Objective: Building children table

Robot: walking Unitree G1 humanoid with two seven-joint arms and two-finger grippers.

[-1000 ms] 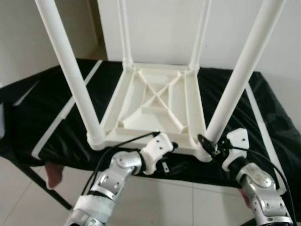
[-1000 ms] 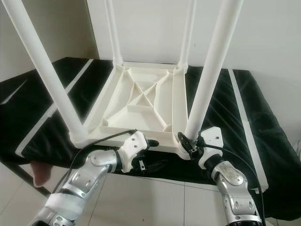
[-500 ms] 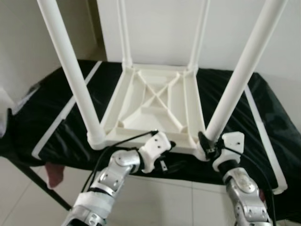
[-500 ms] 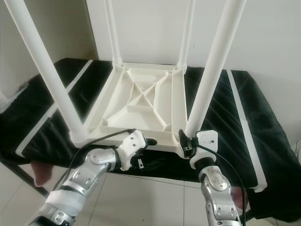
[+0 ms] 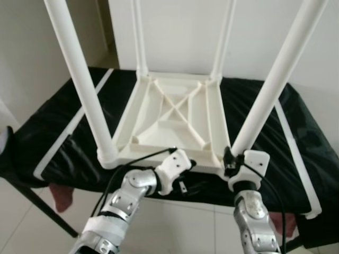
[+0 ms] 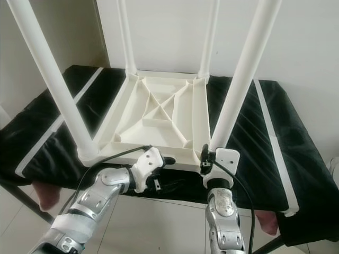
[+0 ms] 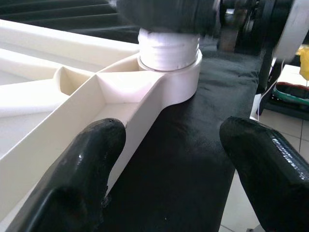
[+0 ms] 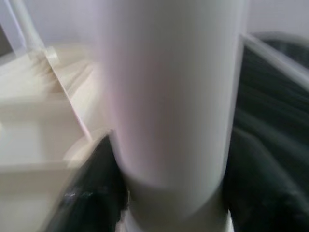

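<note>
I've got the white kids' table (image 5: 175, 114) lying upside down on the black-covered bench (image 5: 47, 132), near edge a little back from the bench's front edge, all four legs sticking up. R gripper (image 5: 229, 159) is at the near-right leg (image 5: 267, 90), right at its base by the table's front-right corner; wrist view shows a black finger (image 8: 91, 193) on each side of the leg, so jaws are clamped on it. R forearm comes up nearly vertical from below the front edge, wrist bent toward the leg. L gripper (image 7: 169, 169) sits low at the table's front edge, w/ fingers (image 7: 77, 169) spread wide, holding nothing, pointing along the rim toward that same corner socket (image 7: 169, 72). L arm angles up from lower left, elbow bent.
</note>
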